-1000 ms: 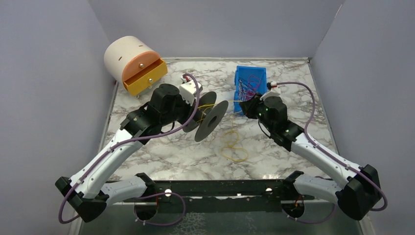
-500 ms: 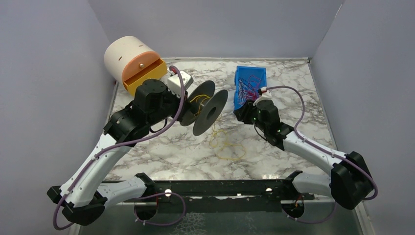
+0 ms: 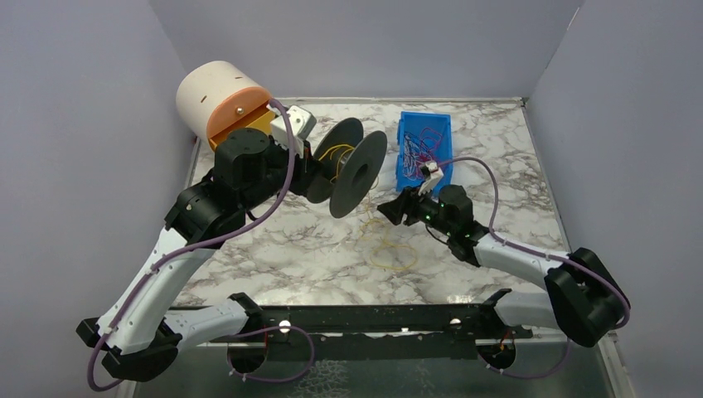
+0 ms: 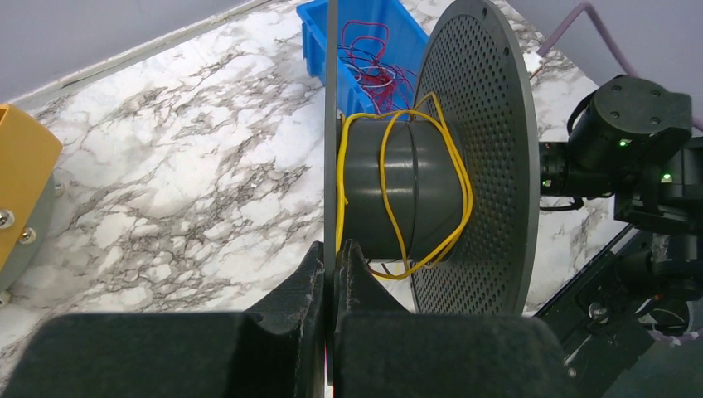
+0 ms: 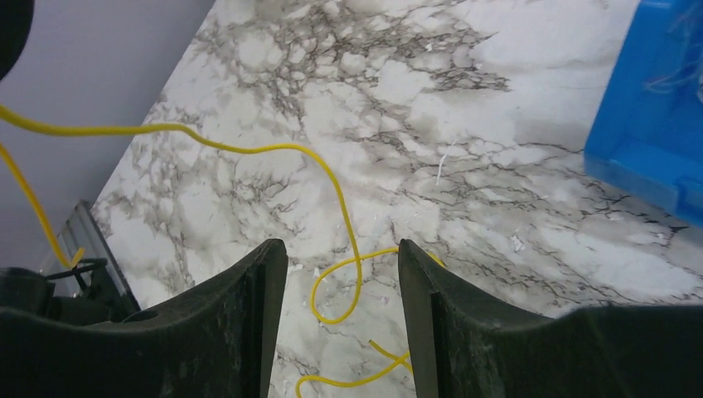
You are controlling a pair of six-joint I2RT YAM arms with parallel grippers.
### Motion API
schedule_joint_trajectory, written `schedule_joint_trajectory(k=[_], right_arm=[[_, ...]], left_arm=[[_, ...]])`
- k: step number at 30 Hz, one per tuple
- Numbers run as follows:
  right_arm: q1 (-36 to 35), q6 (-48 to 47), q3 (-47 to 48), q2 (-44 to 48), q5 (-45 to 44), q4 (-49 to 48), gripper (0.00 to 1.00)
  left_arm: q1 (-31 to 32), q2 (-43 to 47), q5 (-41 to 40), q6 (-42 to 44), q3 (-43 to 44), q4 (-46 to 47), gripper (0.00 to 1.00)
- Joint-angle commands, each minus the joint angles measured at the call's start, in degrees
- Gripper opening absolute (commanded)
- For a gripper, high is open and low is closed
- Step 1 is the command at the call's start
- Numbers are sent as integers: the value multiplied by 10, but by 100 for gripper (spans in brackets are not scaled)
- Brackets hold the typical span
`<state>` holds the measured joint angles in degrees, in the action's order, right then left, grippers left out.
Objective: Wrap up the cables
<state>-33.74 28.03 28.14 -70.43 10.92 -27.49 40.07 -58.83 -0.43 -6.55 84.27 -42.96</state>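
Observation:
My left gripper [image 4: 332,253] is shut on the near flange of a dark grey spool [image 3: 356,172] and holds it above the table. A yellow cable [image 4: 390,182] runs in a few loose turns round the spool's hub [image 4: 406,195]. The rest of the cable [image 3: 390,249] hangs down and lies in loops on the marble table. My right gripper [image 5: 341,249] is open, low over those loops [image 5: 344,282], with nothing between its fingers. In the top view it [image 3: 390,207] sits just right of the spool.
A blue bin [image 3: 424,148] with red and purple cables stands at the back, right of the spool. A cream drum with an orange drawer [image 3: 224,104] stands at the back left. Grey walls close in both sides.
My left arm has lifted and turned the spool toward the back left. My right gripper has moved left and down, from beside the blue bin to over the loose yellow loops.

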Motion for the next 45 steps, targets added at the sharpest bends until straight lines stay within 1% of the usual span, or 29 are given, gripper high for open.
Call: schedule_joint_trajectory(k=[1,5,13,18,25,30,33,36,37,39,40,45], right_arm=[[2,-10,-29,-41,86,-148,57],[2,3,-18,-96,92,-168,57],[2,58,-13,-198,138,-250,57],[-1,103,-14,-244,167,-294,53],[-7,137,-23,-292,188,-349,40],[-10,149,-23,-305,195,-371,35],[-14,153,-19,-312,206,-377,28],[-16,154,-19,-319,207,-377,23],[-17,153,-20,-320,207,-378,18],[-17,152,-29,-317,205,-386,3],[-17,152,-35,-314,203,-389,1],[-26,141,-73,-270,186,-379,1]], left_arm=[[-2,10,14,-26,13,68,0],[-2,17,14,-37,5,81,0],[-3,25,14,-45,-2,85,0],[-3,27,14,-50,-6,89,0],[-2,27,8,-54,-10,96,0],[-3,26,8,-58,-13,100,0],[-2,26,6,-61,-15,102,0],[-2,27,6,-65,-17,107,0],[-3,26,7,-67,-17,109,0],[-2,25,8,-69,-19,109,0],[-2,24,6,-70,-20,109,0],[-2,22,-29,-78,-29,122,0]])
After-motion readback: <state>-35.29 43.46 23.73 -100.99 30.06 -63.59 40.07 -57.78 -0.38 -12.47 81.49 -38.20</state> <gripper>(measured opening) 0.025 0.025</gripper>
